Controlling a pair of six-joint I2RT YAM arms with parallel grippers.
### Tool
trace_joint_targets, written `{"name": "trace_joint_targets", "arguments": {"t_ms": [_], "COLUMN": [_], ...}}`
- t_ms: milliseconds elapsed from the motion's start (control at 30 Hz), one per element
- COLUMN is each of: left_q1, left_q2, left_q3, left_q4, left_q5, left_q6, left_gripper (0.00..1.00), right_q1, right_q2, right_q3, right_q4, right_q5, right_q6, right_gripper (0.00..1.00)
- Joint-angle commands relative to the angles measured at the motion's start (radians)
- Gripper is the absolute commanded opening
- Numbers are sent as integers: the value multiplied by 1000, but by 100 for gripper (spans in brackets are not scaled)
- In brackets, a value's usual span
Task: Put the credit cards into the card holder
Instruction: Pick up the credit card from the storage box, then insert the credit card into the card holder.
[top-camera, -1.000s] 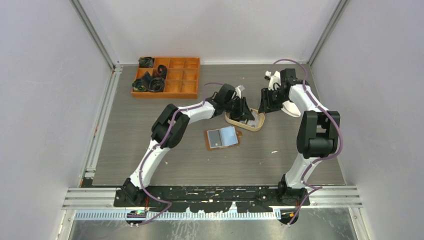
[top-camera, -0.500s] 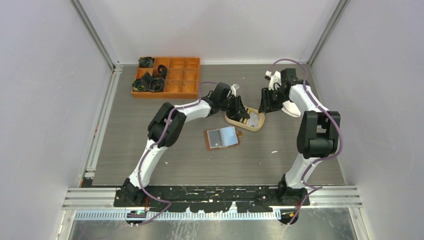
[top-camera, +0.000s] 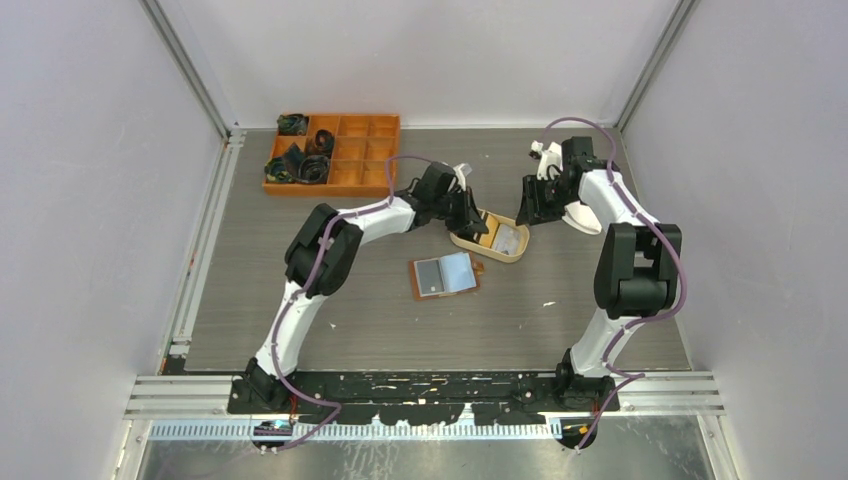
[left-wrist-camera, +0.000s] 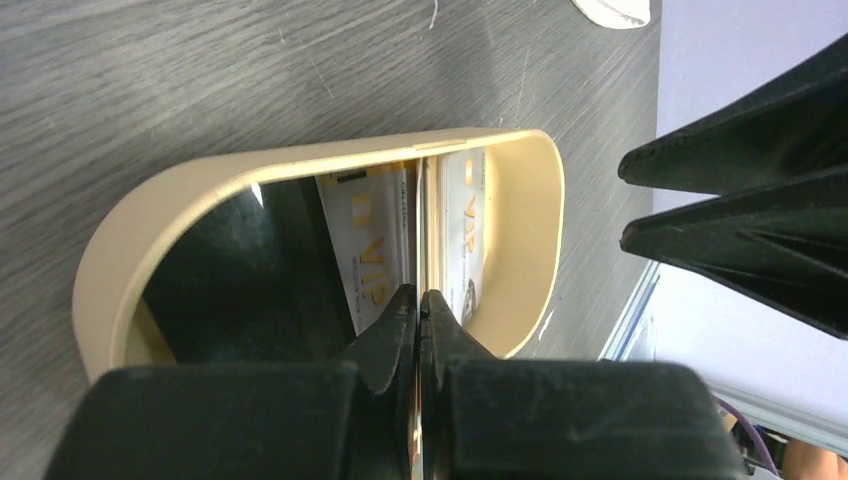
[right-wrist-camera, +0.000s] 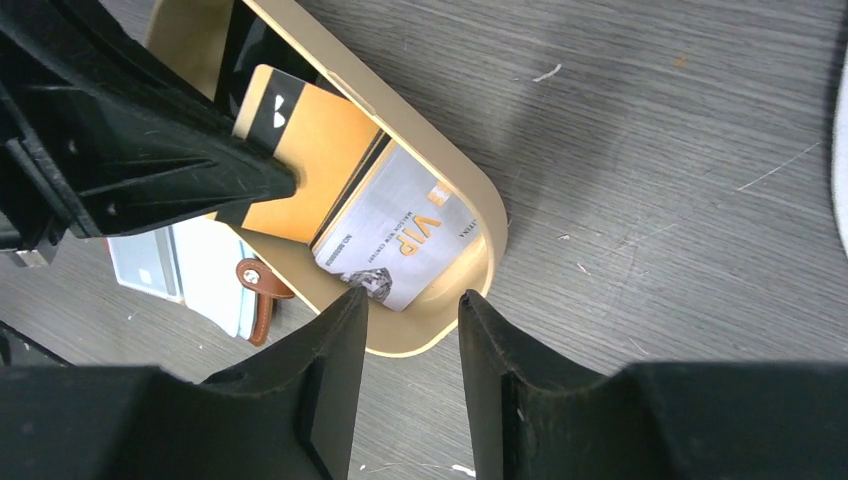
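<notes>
— How many cards can be counted, and where are they found?

— Three are made out. One gold-and-black card (right-wrist-camera: 300, 170) is pinched on edge between the closed fingers of the left gripper (left-wrist-camera: 418, 295), over the inside of the single oval tray (left-wrist-camera: 300, 165). Whether its lower edge touches anything cannot be told. Two white cards (right-wrist-camera: 400, 240), marked VIP, are seen in that tray, one of them at the end nearer the right gripper (right-wrist-camera: 412, 296). A grey sleeve (top-camera: 432, 276) and a pale blue sleeve are seen side by side in the card holder (right-wrist-camera: 260, 298), which is spread open on the table (top-camera: 400, 330) just beside the tray.

— Is a fourth to be counted?

— A dark glossy surface is seen at the tray's other end. Whether it is a card cannot be told.

— And the right gripper's jaws?

— They are held partly apart with nothing between them, poised over the tray's rounded end, near the left gripper but apart from it.

— What else is noted?

— One orange compartment box (top-camera: 365, 160) is set well apart, far left, with black items in its left compartments.
</notes>
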Motion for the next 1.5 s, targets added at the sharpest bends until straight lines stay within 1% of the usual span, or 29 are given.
{"name": "trace_joint_targets", "arguments": {"t_ms": [0,167,267,433,533,633,733,767,833,900,967,1100,1267,1367,1400,1433,1467], "left_q1": [2,3,3,2,2,-1,-14,-19,-29,-38,-48,-65,-96,-105,-109,-113,-117], "left_q2": [-151,-251,-313,-435,-531,-628,-728,-762,-835,-913,-993,-1154,-1278,-1316,-1325,-1332,-1338], "left_q3": [-60,-167,-254,-435,-579,-738,-885,-943,-1025,-1098,-1166,-1280,-1384,-1432,-1443,-1457,-1464], "left_q4": [69,177,254,457,618,772,877,900,928,935,931,903,874,866,866,866,866], "left_q5": [-59,-73,-79,-81,-82,-82,-80,-80,-78,-81,-90,-107,-135,-145,-147,-150,-151], "left_q6": [78,109,130,145,126,99,91,92,99,110,118,130,138,133,129,124,123], "left_gripper": [0,0,0,0,0,0,0,0,0,0,0,0,0,0,0,0,0], "right_q1": [-4,-3,-3,-3,-3,-3,-4,-4,-4,-4,-4,-3,2,13,17,27,33], "right_q2": [-106,-182,-251,-395,-519,-636,-715,-715,-693,-676,-683,-748,-760,-719,-699,-683,-673], "right_q3": [-13,-63,-116,-243,-364,-477,-543,-539,-505,-472,-460,-486,-478,-403,-364,-331,-314], "right_q4": [53,107,170,333,455,541,568,553,472,390,343,345,270,134,52,-30,-81], "right_q5": [-49,-119,-155,-249,-361,-484,-589,-619,-682,-708,-704,-661,-666,-701,-703,-702,-693], "right_q6": [-4,-23,-29,-63,-117,-234,-322,-325,-349,-375,-402,-410,-403,-404,-446,-530,-582], "right_gripper": [44,44,44,45,48,59,74,77,79,82,87,99,100,99,99,99,99]}}
